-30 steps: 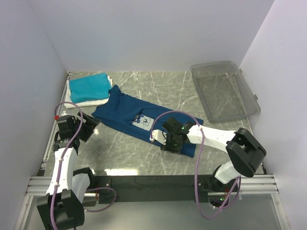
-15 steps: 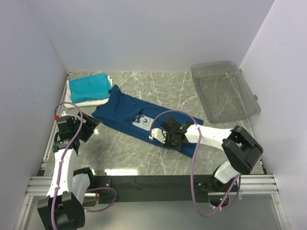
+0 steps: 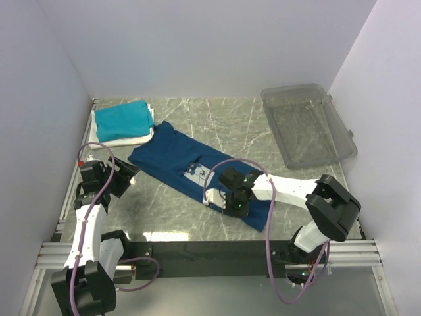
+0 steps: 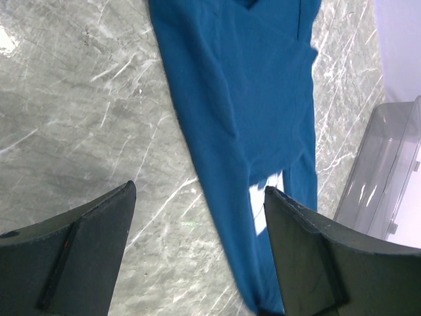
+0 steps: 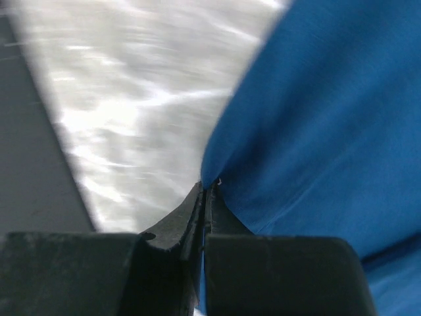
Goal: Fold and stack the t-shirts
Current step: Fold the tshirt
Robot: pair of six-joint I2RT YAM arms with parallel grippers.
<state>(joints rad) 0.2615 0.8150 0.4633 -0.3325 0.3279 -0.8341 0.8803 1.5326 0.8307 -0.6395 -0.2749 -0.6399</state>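
Overhead, navy t-shirt is lying as a long strip across ctr of marble tabletop, running from upper left toward lower right of frame, w/ pale chest print facing up. Right claw is sitting at shirt's lower-right end. Its wrist view is showing fingers pressed together w/ a thin edge of navy cloth pinched btwn them, so it is clamped on the shirt. Left claw is hovering at left of frame, just beside shirt's upper-left end, fingers wide apart & holding nothing. Folded teal t-shirt is resting on folded white t-shirt in upper-left corner. Clear bin is sitting upper right, well apart.

Judging by this, step in hand is pulling the shirt's near edge toward the front to straighten it. Doing it well probably means:
- lifting only enough for cloth to clear tabletop
- carrying edge low toward the front
- checking pinch is taking the full layer, not just a sliver of hem
- laying edge down square before letting go

Left claw pinning the far end would be stopping the shirt from sliding.
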